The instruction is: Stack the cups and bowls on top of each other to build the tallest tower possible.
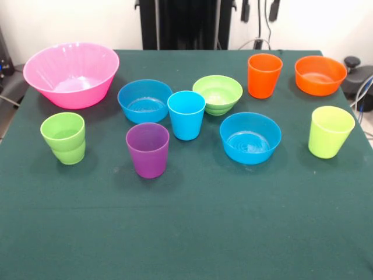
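All cups and bowls stand apart and upright on the green table; nothing is stacked. The purple cup (148, 150) is near the middle front. The light blue cup (186, 114) stands behind it. The stepped green cup (64, 137) is at the left, the orange cup (264, 75) at the back right, the yellow-green cup (330, 131) at the right. Two blue bowls (144, 100) (250, 137) flank the ridged green bowl (218, 94). The orange bowl (320, 74) is at the far right back, the large pink bowl (71, 73) at the back left. The gripper's fingertips show at the top edge, right of the middle.
The robot's black pedestal (186, 23) stands behind the table's far edge. Cables hang at the back right. A dark object (356, 79) sits off the table's right edge. The table's front half (186, 233) holds nothing.
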Robot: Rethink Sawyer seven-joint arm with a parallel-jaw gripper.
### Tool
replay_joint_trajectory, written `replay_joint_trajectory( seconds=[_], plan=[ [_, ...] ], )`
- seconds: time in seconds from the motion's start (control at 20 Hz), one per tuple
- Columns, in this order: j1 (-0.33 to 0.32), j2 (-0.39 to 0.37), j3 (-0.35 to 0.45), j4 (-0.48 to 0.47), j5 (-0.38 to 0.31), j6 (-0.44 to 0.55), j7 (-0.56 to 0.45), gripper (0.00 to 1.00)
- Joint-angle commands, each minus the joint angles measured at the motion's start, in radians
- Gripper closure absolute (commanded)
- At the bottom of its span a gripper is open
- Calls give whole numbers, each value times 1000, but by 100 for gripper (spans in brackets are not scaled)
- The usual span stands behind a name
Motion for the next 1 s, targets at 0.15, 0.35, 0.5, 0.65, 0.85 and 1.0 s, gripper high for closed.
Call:
replay_joint_trajectory(
  seconds=[0.15, 0.35, 0.5, 0.65, 0.85, 1.0],
  plan=[
    [-35, 244, 84, -30, -36, -130, 138, 0],
    [-48, 319, 98, -60, -36, -173, 133, 0],
    [-46, 379, 95, -95, -37, -211, 132, 0],
    [-43, 420, 88, -115, -40, -235, 132, 0],
    [-59, 469, 86, -138, -57, -270, 122, 0],
    [-84, 493, 85, -157, -73, -275, 109, 0]
  ],
)
